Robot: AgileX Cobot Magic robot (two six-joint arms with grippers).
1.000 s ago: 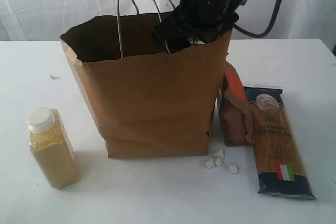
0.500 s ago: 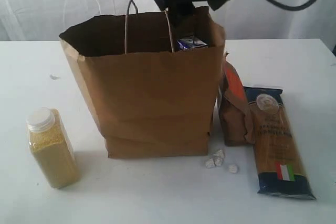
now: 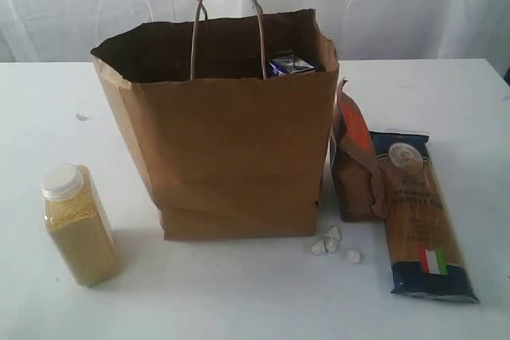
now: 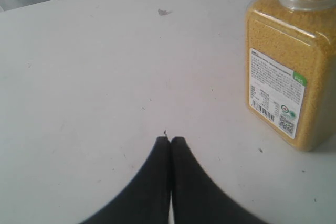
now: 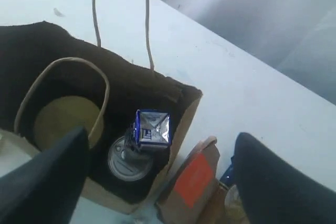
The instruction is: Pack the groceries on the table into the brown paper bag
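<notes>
The brown paper bag (image 3: 231,149) stands upright mid-table. Inside it, the right wrist view shows the blue-white carton (image 5: 152,128), the foil-topped jar (image 5: 126,163) and the tan-lidded jar (image 5: 63,119); the carton's top (image 3: 291,64) peeks over the rim. The yellow-grain bottle (image 3: 78,224) stands left of the bag, also in the left wrist view (image 4: 289,72). The brown pouch (image 3: 355,165) leans by the bag's right side, with the spaghetti pack (image 3: 421,212) flat beside it. My right gripper (image 5: 157,182) hangs open high above the bag. My left gripper (image 4: 170,140) is shut over bare table (image 4: 94,77).
Several small pale pebble-like bits (image 3: 333,244) lie by the bag's front right corner. A small dark mark (image 3: 82,117) sits on the table (image 3: 446,93) at left. White curtain hangs behind. Neither arm shows in the exterior view.
The right arm has risen from the bag's mouth and left the exterior view. The blue-white carton now rests inside the bag, released.
</notes>
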